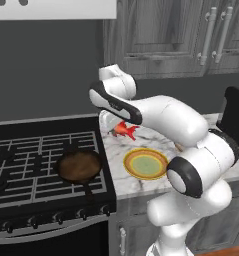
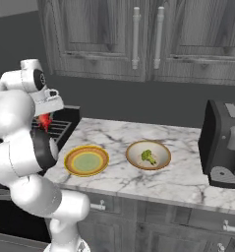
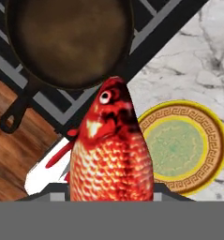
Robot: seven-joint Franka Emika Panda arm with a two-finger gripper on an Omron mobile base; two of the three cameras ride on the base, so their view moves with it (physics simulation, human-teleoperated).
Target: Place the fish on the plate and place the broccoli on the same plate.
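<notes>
Left base view: the gripper (image 1: pixel 117 127) hangs above the marble counter (image 1: pixel 156 142), just right of the stove (image 1: pixel 41 165), closed on the fish (image 1: pixel 125 130). The fish is off the surface, red tail sticking out to the right. The plate (image 1: pixel 146 163) sits on the counter below and to the right of the fish, nothing on it. A brown frying pan (image 1: pixel 80 166) rests on the stove grate, handle toward the front edge.

Right base view: the fish (image 2: pixel 44 120) shows as a red patch under the hand, over the stove-counter edge, mostly hidden by the arm. The plate (image 2: pixel 86 160) lies near the counter's front left. Beside it on the right is a tan bowl (image 2: pixel 149 155) with the broccoli (image 2: pixel 148 157) inside. A dark coffee machine stands at the far right.

Hand view: the fish (image 3: pixel 111 150) fills the centre, head pointing away from the camera, body held between the jaws, finger tips hidden behind it. The plate (image 3: pixel 184 147) is right of the fish, the frying pan (image 3: pixel 69 40) at the top over the stove bars.
</notes>
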